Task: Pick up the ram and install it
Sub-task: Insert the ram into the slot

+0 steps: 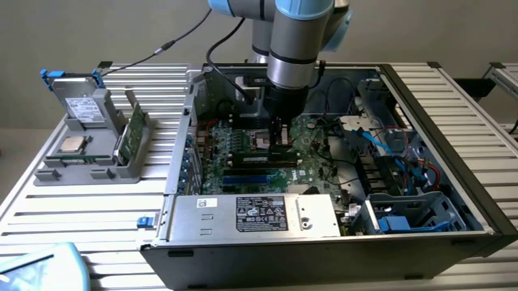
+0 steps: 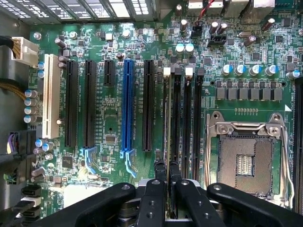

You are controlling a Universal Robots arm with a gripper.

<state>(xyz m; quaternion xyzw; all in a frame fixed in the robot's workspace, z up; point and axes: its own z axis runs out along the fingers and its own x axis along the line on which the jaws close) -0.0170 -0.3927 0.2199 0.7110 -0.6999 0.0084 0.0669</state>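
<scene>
The arm reaches straight down into the open case, and the claw hangs low over the board, right among the memory slots.

The claw is drawn narrow and pinches the ram. From the wrist view the stick shows edge-on as a thin pale line. One black finger presses on it from each side, so both touch it. The ram runs out ahead of the claw, lined up along one of the long black slots. I cannot tell whether it is pushed fully home or only resting in the slot's mouth.

Just to one side of the claw sit three more black slots, one with a white latch at its far end. Beyond them is the bare socket in its metal frame. On the claw's other side, near but apart from it, runs a row of shorter slots. First comes a black one, then the blue slot, then more black ones, and farthest off the white slot.

In front of the claw, at the case's near wall, lies the silver supply with its black label. Well away from the claw, at the exterior view's left, a grey tray stands on the slatted table, with a green card upright in it.
</scene>
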